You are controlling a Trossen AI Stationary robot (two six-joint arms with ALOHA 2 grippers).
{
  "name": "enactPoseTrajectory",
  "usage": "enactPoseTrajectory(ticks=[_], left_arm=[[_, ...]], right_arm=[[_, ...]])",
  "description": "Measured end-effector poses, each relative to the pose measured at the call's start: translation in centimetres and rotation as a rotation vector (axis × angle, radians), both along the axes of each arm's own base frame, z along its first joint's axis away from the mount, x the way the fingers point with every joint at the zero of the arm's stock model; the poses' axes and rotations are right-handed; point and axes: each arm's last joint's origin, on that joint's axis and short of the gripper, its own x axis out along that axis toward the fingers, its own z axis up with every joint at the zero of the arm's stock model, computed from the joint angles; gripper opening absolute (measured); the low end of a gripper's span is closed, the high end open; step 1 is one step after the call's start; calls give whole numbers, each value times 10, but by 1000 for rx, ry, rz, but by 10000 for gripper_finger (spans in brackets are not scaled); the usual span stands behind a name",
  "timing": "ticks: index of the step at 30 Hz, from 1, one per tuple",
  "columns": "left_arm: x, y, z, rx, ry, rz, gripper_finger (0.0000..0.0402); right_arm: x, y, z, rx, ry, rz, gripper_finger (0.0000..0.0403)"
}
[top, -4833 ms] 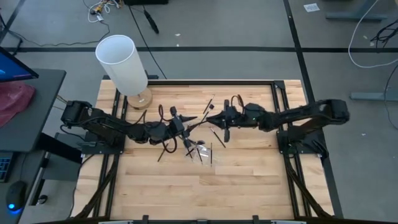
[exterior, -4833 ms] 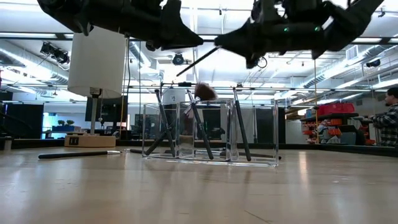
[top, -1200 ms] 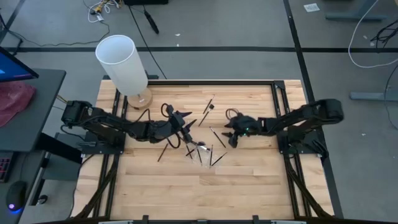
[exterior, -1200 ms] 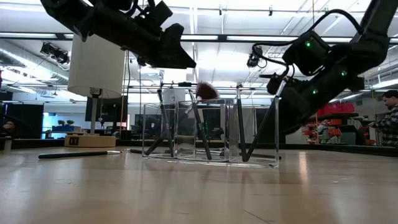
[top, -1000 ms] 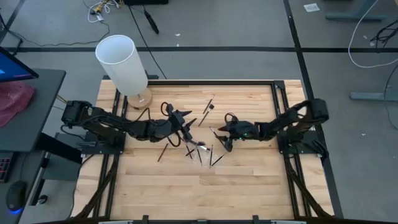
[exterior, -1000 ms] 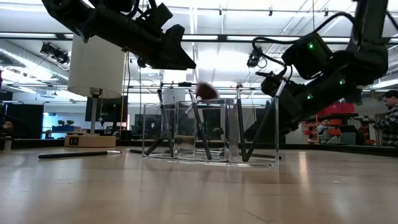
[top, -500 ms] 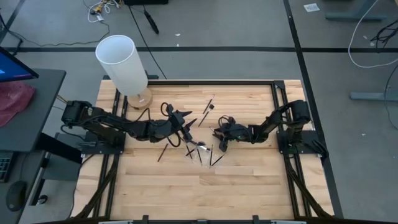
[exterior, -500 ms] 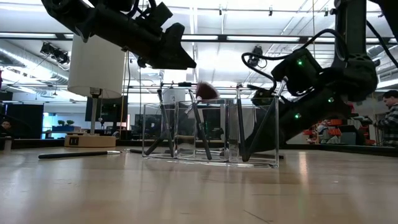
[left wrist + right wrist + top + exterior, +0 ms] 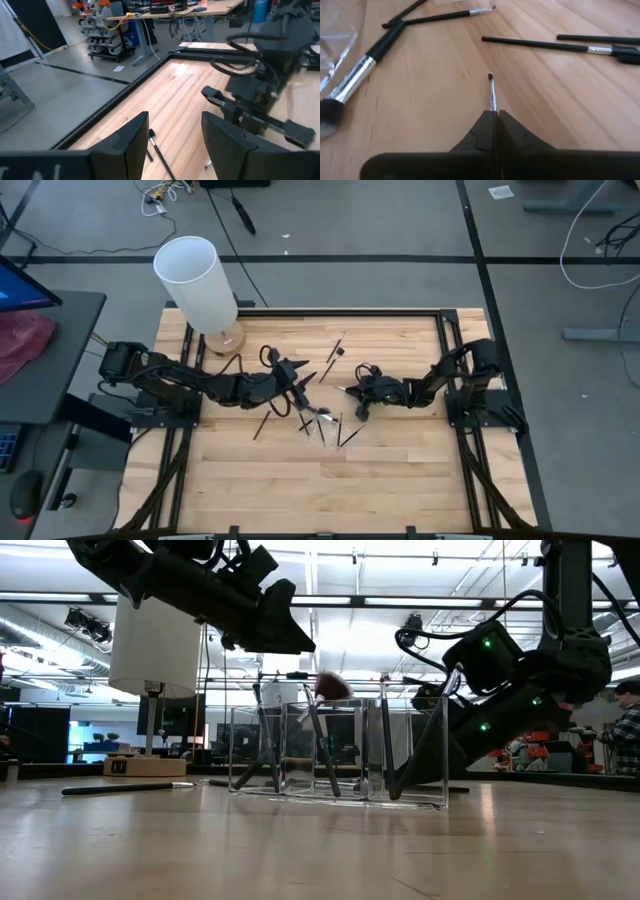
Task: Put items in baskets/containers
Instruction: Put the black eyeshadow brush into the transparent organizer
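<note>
A clear plastic holder (image 9: 340, 755) stands mid-table (image 9: 330, 427) with several black brushes leaning upright in it. More thin black brushes lie loose on the wood: two (image 9: 336, 348) farther back and one (image 9: 262, 422) left of the holder. My right gripper (image 9: 495, 116) is low over the wood just right of the holder (image 9: 350, 392), shut on a thin brush (image 9: 492, 95). My left gripper (image 9: 172, 142) hangs open above the table, left of the holder (image 9: 303, 380), holding nothing. My right gripper pinches the thin brush between its two fingertips, on the handle just behind the silver collar (image 9: 493, 106). The fingers slant down from the table's right side and lie along the brush. Its small bristle tip (image 9: 490, 76) sticks out ahead, close over the wood.
A tall white cylinder (image 9: 196, 280) on a round wooden base stands at the far left corner. Loose brushes (image 9: 540, 45) lie ahead of my right gripper, one (image 9: 125, 787) lies near the table's left. Bare wood lies toward the near edge.
My right gripper has sunk toward the table and shifted slightly toward the holder, its arm folding in closer to the table's right edge. The holder and its brushes have stayed in place.
</note>
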Motion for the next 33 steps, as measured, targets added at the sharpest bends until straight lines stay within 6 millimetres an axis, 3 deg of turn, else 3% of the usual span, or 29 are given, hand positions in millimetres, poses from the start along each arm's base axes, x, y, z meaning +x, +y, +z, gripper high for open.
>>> enactPoseTrajectory(ticks=[10,24,33], left_arm=[[0,-1,-2,-25,11,-36,186],[0,-1,-2,-26,11,-42,186],[5,3,-5,-86,-2,-160,186]], right_arm=[[-9,-5,32,-26,7,-25,8],[-5,-7,43,-18,-69,-11,8],[-6,-8,109,-87,-430,56,8]])
